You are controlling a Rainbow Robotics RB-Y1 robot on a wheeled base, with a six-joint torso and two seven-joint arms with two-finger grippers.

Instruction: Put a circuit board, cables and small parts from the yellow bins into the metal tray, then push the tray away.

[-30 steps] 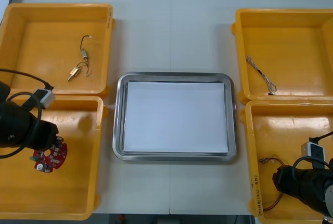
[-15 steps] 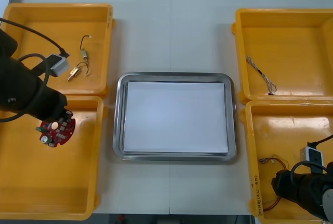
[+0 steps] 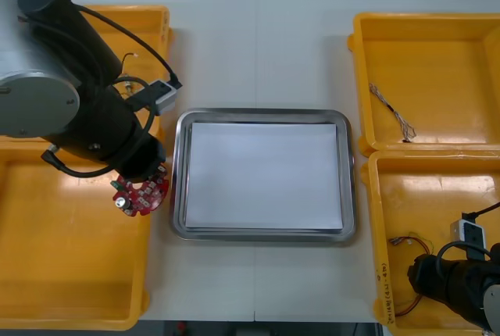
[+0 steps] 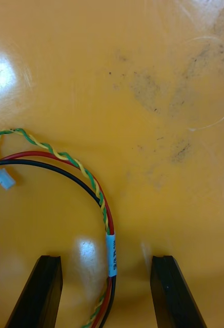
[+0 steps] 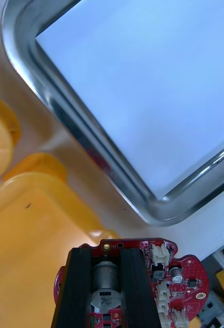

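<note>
My left gripper (image 3: 143, 185) is shut on a round red circuit board (image 3: 140, 194), carried in the air over the right rim of the near left yellow bin (image 3: 70, 242), just left of the metal tray (image 3: 262, 116). In the left wrist view the circuit board (image 5: 181, 277) sits between my black fingers (image 5: 81, 287), with the tray's rim (image 5: 86, 138) and its white inside beyond. My right gripper (image 4: 106, 287) is open low in the near right bin (image 3: 445, 195), its fingers on either side of a cable bundle (image 4: 88, 179) of red, black and yellow-green wires.
The far left bin (image 3: 78, 47) holds small metal parts (image 3: 125, 82). A thin twisted cable (image 3: 392, 113) lies in the far right bin (image 3: 430, 78). Bare table lies beyond the tray and in front of it.
My left arm has lifted the circuit board out of the near left bin and swung it right, up to the tray's left edge. The right gripper has barely moved.
</note>
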